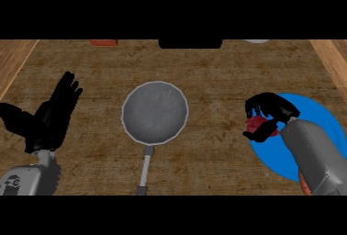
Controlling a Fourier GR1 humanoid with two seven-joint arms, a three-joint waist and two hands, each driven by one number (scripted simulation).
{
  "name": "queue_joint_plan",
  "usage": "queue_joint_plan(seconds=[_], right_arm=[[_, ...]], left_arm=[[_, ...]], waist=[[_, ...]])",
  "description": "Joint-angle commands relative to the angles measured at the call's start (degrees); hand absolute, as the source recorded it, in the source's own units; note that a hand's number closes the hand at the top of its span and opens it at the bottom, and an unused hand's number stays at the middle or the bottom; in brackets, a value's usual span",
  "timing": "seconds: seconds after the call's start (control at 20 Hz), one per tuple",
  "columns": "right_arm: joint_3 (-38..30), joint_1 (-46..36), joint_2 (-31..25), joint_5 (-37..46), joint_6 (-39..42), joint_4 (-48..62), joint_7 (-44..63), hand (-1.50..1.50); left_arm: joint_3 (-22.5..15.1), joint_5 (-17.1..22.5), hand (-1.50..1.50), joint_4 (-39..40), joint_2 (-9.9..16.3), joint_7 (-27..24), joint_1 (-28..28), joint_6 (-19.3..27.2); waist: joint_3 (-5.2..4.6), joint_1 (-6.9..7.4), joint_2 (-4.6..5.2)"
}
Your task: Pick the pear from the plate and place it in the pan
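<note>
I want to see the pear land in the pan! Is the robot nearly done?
Not yet, it is about halfway. The right hand is curled round the red pear, over the left edge of the blue plate. The grey pan in the middle holds nothing. Carrying the pear across and letting go is left. The left hand rests open at the left.

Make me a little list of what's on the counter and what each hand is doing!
pan: grey pan, middle of the counter, nothing in it, handle pointing toward the robot
plate: blue plate, right of the pan
pear: red pear, over the plate's left edge, mostly hidden by fingers
right hand: right hand curled round the pear
left hand: left hand open, fingers up, resting at the left
far edge: red thing, black thing, pale thing, all cut off
</note>
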Motion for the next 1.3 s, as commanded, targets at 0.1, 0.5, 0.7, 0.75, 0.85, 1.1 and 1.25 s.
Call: queue_joint_plan(seconds=[0.1, 0.5, 0.7, 0.75, 0.85, 1.1, 1.25], right_arm=[[3.5, -4.4, 17.7, 3.8, -7.1, -1.7, 21.2, 1.50], [11.4, -19.3, 18.2, 11.6, -16.1, -9.2, 46.3, 1.50], [16.4, -26.4, 18.3, 14.2, -15.0, -11.0, 59.9, 1.50], [17.4, -27.2, 18.3, 13.5, -15.0, -11.5, 63.1, 1.50], [18.8, -31.4, 18.3, 13.2, -13.4, -12.1, 70.7, 1.50], [25.2, -37.0, 18.3, 10.1, -12.0, -14.4, 87.8, 1.50], [29.1, -39.4, 18.3, 7.6, -11.7, -15.8, 97.2, 1.50]], left_arm=[[-1.3, -0.1, 0.00, 0.0, -0.1, 0.1, -0.8, -1.0], [-3.9, -0.5, 0.00, 1.9, -1.4, 0.7, -1.5, -2.3], [-4.6, -0.3, 0.00, 2.5, -2.0, 0.9, -3.3, -2.6], [-4.4, -0.6, 0.00, 2.4, -1.4, 1.6, -4.5, -2.5], [-5.8, -0.7, 0.00, 2.6, -2.6, 1.2, -4.6, -2.8], [-6.3, -1.1, 0.00, 3.4, -3.5, 1.4, -6.6, -2.3], [-6.3, -1.1, 0.00, 4.5, -3.2, 1.2, -7.0, -2.9]], waist=[[-0.49, 4.19, -0.83], [-0.59, 7.36, -2.07], [-0.53, 8.79, -1.56], [-0.37, 9.53, -1.32], [-0.37, 10.31, -0.83], [-0.24, 11.31, 0.15], [-0.19, 10.44, 0.48]])
